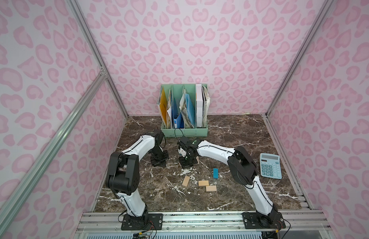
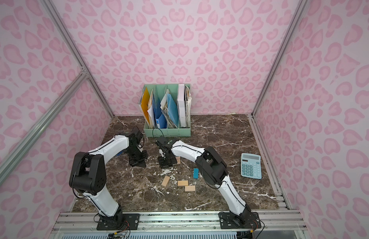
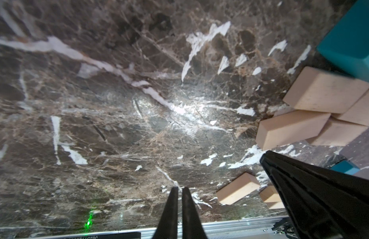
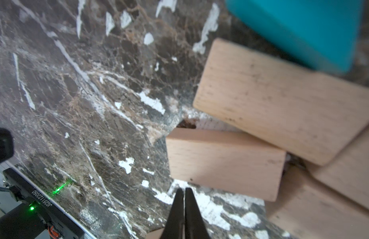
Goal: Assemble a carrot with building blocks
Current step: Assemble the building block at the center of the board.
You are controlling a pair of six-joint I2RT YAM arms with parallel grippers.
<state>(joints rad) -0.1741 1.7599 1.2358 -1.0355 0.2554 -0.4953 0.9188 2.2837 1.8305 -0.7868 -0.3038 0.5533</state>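
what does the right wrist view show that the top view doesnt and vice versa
Only the right wrist: clustered tan blocks touching one another, a teal block beside them, mostly hidden from above by the gripper. Only a top view: calculator, file rack, three loose tan blocks. Both: the marble table and the shut right gripper.

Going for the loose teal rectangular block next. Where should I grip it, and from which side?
Grip the teal block across its two long sides at mid-length, coming straight down. It lies alone, its length running roughly away from the robot, with bare table on both long sides, so open jaws should fit.
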